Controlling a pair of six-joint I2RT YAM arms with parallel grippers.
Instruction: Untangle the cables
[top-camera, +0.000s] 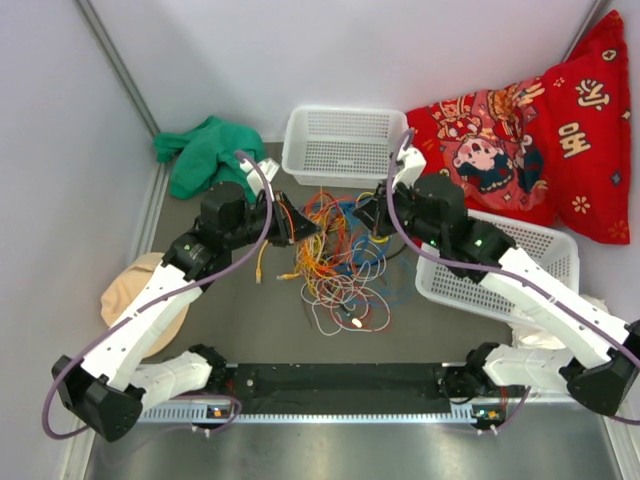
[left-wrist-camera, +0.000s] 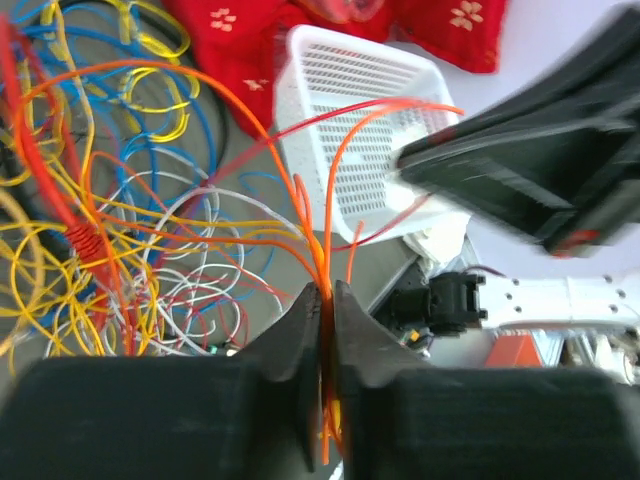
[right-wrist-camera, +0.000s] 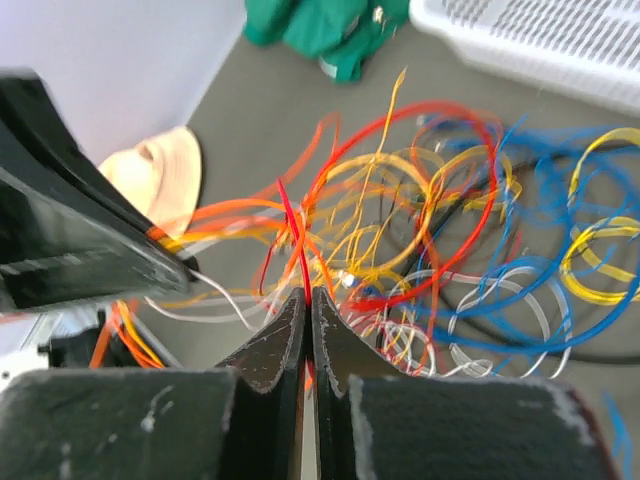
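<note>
The only writing in sight is a set of yellow Chinese characters on the red printed cloth (top-camera: 520, 150) at the back right, too small to read from above; it also carries a cartoon figure. No brand or label shows on the arms or baskets. The cables (top-camera: 335, 265) lie in a loose tangle of orange, yellow, red, blue and white loops on the grey table (top-camera: 230, 330), between the two arms and in front of the back white basket (top-camera: 335, 145). Both grippers sit at the upper edge of the tangle, facing each other and near together. The left gripper (left-wrist-camera: 322, 295) is clamped on a few orange wires (left-wrist-camera: 318, 262), which rise from between its fingers and fan out over the heap. The right gripper (right-wrist-camera: 307, 298) is pinched tight on a thin red wire (right-wrist-camera: 291, 225) that stands up from its fingertips, with the rest of the tangle spread just beyond. A second white basket (top-camera: 500, 270) lies under the right arm, a green cloth (top-camera: 205, 155) at the back left, and a beige hat (top-camera: 140, 300) by the left arm.
</note>
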